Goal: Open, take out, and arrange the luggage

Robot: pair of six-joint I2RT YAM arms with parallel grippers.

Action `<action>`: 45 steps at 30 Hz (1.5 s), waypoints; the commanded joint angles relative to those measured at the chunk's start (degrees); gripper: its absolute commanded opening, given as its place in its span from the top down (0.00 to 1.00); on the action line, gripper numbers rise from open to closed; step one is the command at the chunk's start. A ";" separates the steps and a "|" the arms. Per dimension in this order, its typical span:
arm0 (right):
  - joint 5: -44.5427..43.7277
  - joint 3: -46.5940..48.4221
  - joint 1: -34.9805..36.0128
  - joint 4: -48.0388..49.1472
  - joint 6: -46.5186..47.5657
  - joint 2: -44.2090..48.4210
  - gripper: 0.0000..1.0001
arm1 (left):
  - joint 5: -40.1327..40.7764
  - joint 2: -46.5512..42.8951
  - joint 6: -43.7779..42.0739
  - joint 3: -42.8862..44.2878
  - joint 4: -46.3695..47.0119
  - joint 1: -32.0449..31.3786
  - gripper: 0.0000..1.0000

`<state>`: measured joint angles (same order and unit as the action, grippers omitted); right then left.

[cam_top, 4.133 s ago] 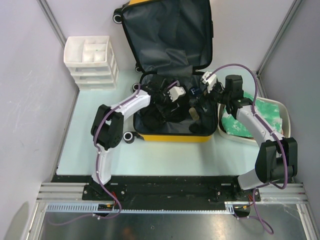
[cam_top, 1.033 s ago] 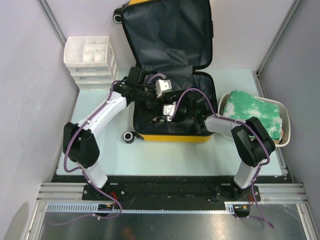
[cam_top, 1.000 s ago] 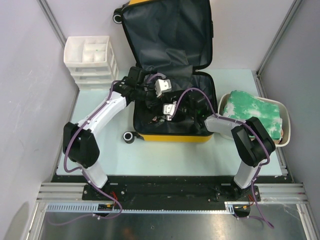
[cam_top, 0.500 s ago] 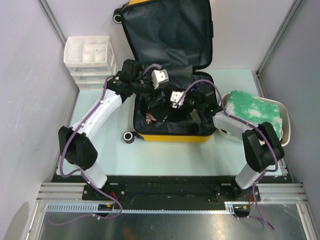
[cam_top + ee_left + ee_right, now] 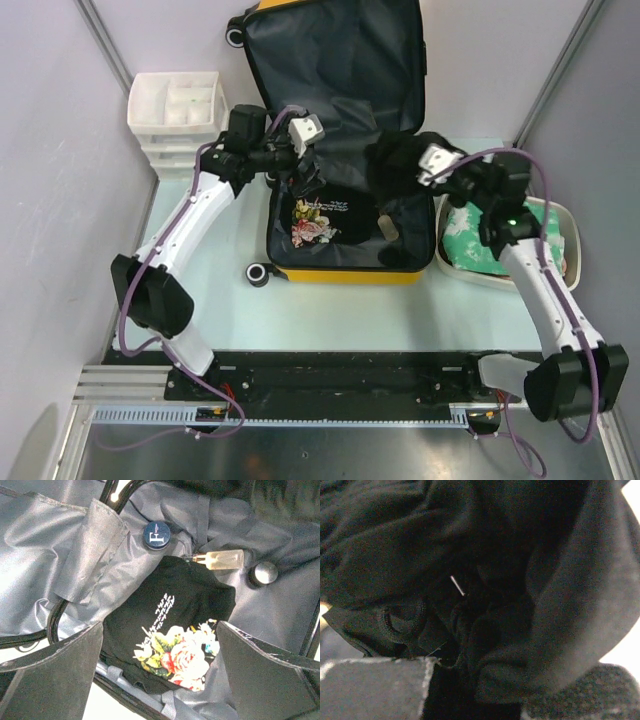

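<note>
Item: luggage (image 5: 345, 276), yellow shell, lying open at mid-table, lid propped upright on the far side, grey lining exposed

Left gripper (image 5: 303, 170): we record that it is fully open; it holds nothing and hangs over the case's rear left

Right gripper (image 5: 418, 168): has clamped nearly closed on a black garment (image 5: 392, 160) and raised it off the case's right side, toward the white tub (image 5: 497, 283)

In the case: black floral T-shirt (image 5: 175, 630), blue-capped jar (image 5: 156, 535), perfume bottle (image 5: 220, 559)

Our judgement: one garment is on its way out; several items remain to remove and arrange
</note>
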<state>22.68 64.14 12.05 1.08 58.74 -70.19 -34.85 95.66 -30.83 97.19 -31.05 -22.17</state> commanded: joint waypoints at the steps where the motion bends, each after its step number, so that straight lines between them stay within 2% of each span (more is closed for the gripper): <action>1: 3.94 2.39 -10.87 -11.95 3.74 5.85 1.00 | -2.15 1.28 3.58 3.89 0.90 -0.76 0.00; 8: 12.73 2.31 -29.24 -24.36 12.60 7.97 1.00 | -2.15 2.43 3.94 4.24 0.90 -1.91 0.00; 10: 14.23 2.13 -31.82 -28.56 16.73 6.75 1.00 | -1.98 2.52 3.94 4.06 0.90 -2.00 0.00; 12: 13.02 -1.36 -34.02 -27.46 18.86 6.30 1.00 | -1.54 2.60 3.85 3.71 0.90 -2.00 0.00; 19: 5.54 -16.03 -35.08 -8.48 24.21 6.03 1.00 | 0.48 1.73 1.92 -0.06 0.90 -2.00 0.00; 21: 5.01 -19.82 -34.99 -7.50 27.90 7.87 1.00 | 1.10 1.29 1.22 -1.64 0.81 -2.00 0.00; 23: 5.18 -24.31 -34.99 -10.56 31.42 9.10 0.98 | 1.71 0.67 0.42 -3.40 0.90 -2.00 0.00; 24: 5.53 -25.28 -34.91 -11.97 32.65 10.07 0.90 | 1.72 0.50 0.33 -3.84 0.90 -2.00 0.00; 25: 5.71 -25.81 -34.82 -16.94 34.75 10.34 0.52 | 1.89 0.50 0.24 -4.28 0.81 -2.00 0.00; 26: 5.80 -25.82 -34.56 -19.77 35.56 10.25 0.39 | 1.80 0.32 0.07 -5.07 0.81 -2.00 0.00; 28: 5.36 -25.82 -33.94 -24.78 35.57 11.39 0.26 | 1.98 0.15 -0.28 -5.69 0.81 -2.00 0.00; 31: 6.59 -24.51 -34.11 -30.68 34.26 14.11 0.12 | 2.16 0.14 -0.37 -6.31 0.81 -2.00 0.00; 35: 10.53 -15.93 -34.64 -40.17 28.92 15.35 0.03 | 1.28 0.58 0.77 -6.22 0.81 -2.00 0.00; 36: 11.42 -13.97 -34.64 -45.41 28.02 15.09 0.00 | 1.10 0.67 0.86 -6.13 0.81 -2.00 0.00; 38: 13.61 -9.75 -34.64 -51.59 26.43 13.95 0.00 | 0.84 1.20 1.56 -5.78 0.90 -2.00 0.00; 39: 14.14 -5.99 -34.82 -57.62 26.25 13.68 0.00 | 0.66 1.20 1.74 -5.69 0.81 -2.00 0.00; 40: 14.76 -4.39 -34.90 -61.51 27.29 13.42 0.00 | 0.57 1.37 1.91 -5.61 0.90 -2.00 0.00; 41: 16.59 -2.81 -35.17 -66.16 32.26 13.07 0.00 | 0.57 1.55 1.83 -5.52 0.81 -2.00 0.00; 42: 17.39 0.78 -35.69 -76.65 35.45 12.37 0.00 | 0.57 1.64 1.91 -5.52 0.90 -2.00 0.00; 43: 18.18 2.20 -35.70 -81.37 37.31 11.84 0.00 | 0.57 1.64 1.91 -5.52 0.90 -2.00 0.00; 44: 20.45 3.70 -35.70 -85.07 37.58 10.62 0.00 | 0.57 1.73 2.09 -5.52 0.81 -2.00 0.00; 45: 21.78 5.63 -35.44 -87.80 33.76 10.08 0.00 | 0.57 1.73 2.09 -5.60 0.81 -2.00 0.00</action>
<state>36.93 63.44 -23.20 -60.93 91.46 -57.82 -33.17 98.52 -29.95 90.80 -30.96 -23.88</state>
